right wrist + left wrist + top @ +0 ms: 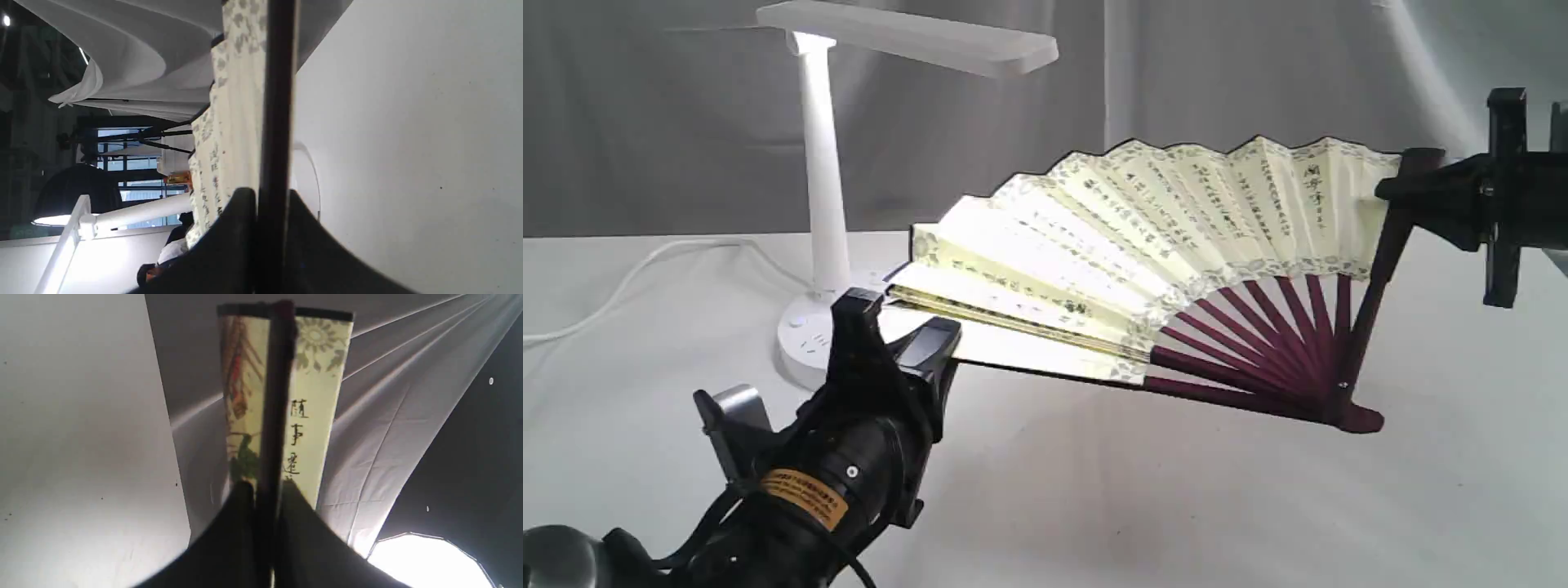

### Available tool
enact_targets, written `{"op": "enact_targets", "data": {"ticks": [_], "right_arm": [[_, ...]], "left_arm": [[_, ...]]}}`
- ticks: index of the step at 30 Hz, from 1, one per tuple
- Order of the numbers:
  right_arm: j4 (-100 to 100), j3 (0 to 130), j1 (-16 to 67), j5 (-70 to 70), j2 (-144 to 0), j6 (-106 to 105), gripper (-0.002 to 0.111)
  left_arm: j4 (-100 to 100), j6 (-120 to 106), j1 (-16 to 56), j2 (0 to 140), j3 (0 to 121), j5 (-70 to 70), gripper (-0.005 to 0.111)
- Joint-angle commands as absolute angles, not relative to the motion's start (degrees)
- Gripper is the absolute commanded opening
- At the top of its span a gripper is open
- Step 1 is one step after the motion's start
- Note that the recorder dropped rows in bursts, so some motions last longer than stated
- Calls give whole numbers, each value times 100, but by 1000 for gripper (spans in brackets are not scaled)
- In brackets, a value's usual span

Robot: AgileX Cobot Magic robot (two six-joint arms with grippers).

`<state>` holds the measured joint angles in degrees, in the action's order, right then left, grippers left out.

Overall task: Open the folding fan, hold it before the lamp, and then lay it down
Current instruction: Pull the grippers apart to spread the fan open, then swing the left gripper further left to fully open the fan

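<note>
The folding fan (1176,220) is spread a good part of the way, its cream leaf with black calligraphy tilted up and its maroon ribs meeting at a pivot (1343,408) in the air above the table. My left gripper (903,318) is shut on the fan's lower left guard, seen close up as a dark strip (278,396) between the fingers (267,494). My right gripper (1401,189) is shut on the upper right guard (278,102), near its fingers (271,196). The white lamp (821,163) stands lit behind the fan's left end, and the lamp (139,212) also shows in the right wrist view.
A white cloth covers the table (1094,506). The lamp's round base (800,331) sits just behind my left gripper, and its white cord (629,282) runs off to the left. A grey curtain (1217,73) hangs at the back.
</note>
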<state>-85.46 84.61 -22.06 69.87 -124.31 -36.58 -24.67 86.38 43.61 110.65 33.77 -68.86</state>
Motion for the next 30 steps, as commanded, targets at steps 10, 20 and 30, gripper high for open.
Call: {"op": "enact_targets", "data": {"ticks": [10, 20, 30], "right_arm": [[-8333, 8473, -2579, 6996, -12369, -3594, 0], [-8309, 8473, -2918, 6996, -12369, -3586, 0], [-8286, 8473, -3169, 6996, -12369, -3490, 0]], "left_arm": [[-2963, 8936, 4353, 10997, 3368, -6996, 0], [-2988, 8960, 4353, 10997, 3368, -6996, 0], [-3093, 8988, 4353, 10997, 3368, -6996, 0]]}}
